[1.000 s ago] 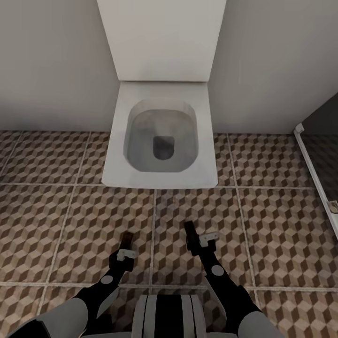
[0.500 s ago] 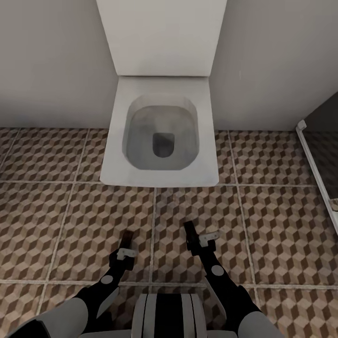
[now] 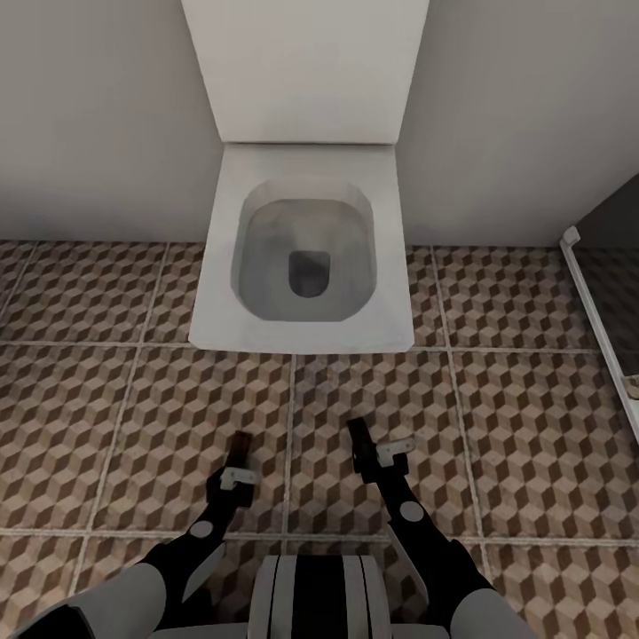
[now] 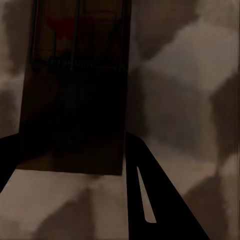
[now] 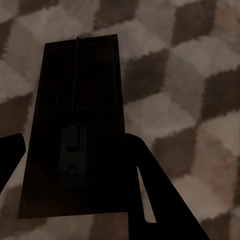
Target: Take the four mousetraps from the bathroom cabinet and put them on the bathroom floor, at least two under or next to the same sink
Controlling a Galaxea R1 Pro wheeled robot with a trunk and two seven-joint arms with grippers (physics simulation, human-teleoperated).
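Low over the cube-patterned bathroom floor [image 3: 133, 426] I hold two mousetraps. My left gripper [image 3: 236, 461] is shut on a dark-brown mousetrap [image 3: 240, 444]; in the left wrist view that trap [image 4: 75, 85] sticks out between the black fingers [image 4: 150, 200], with a red mark near its far end. My right gripper [image 3: 361, 457] is shut on a second mousetrap [image 3: 358, 435], whose wire bar shows in the right wrist view [image 5: 75, 135] between the fingers [image 5: 150, 200]. The bathroom sink and the cabinet are out of view.
A white square toilet [image 3: 306, 257] with its lid raised stands straight ahead against the pale wall [image 3: 98, 115]. A white-framed glass partition [image 3: 593, 311] runs along the right. Tiled floor spreads between the toilet and my arms and off to the left.
The head view has shifted slightly, so the toilet sits a touch higher in the picture. My right arm and its mousetrap have kept their pose; my left gripper and its mousetrap have moved slightly forward.
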